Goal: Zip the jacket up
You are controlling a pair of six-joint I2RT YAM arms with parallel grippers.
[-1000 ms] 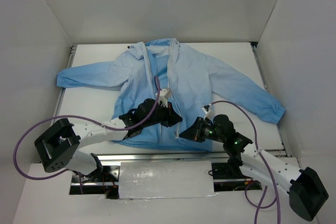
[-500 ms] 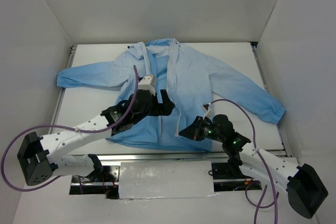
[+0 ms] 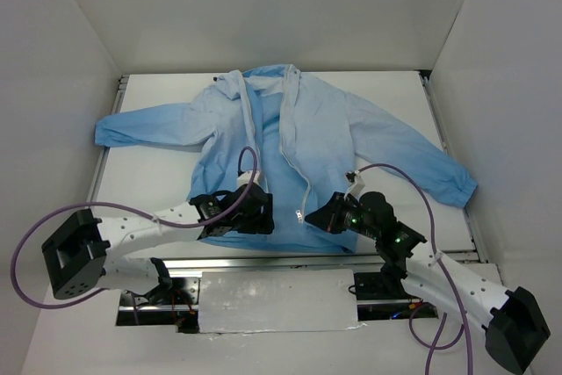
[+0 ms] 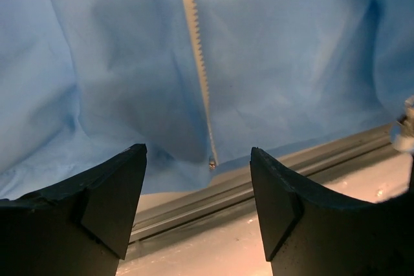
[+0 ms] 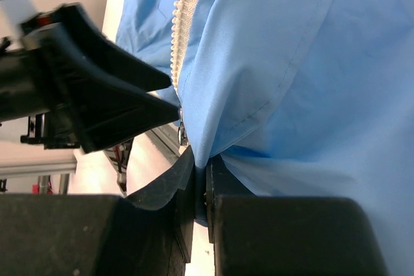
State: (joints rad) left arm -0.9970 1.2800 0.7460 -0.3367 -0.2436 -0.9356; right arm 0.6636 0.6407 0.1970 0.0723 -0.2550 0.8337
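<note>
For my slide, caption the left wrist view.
Left gripper, jaws open, over white zipper strip of light-blue thin fabric jacket.

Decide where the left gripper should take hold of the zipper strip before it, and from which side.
Grip the zipper strip at its bottom end, coming from the near table edge. It runs straight away between the open left gripper's fingers, so a short advance should straddle it.
</note>
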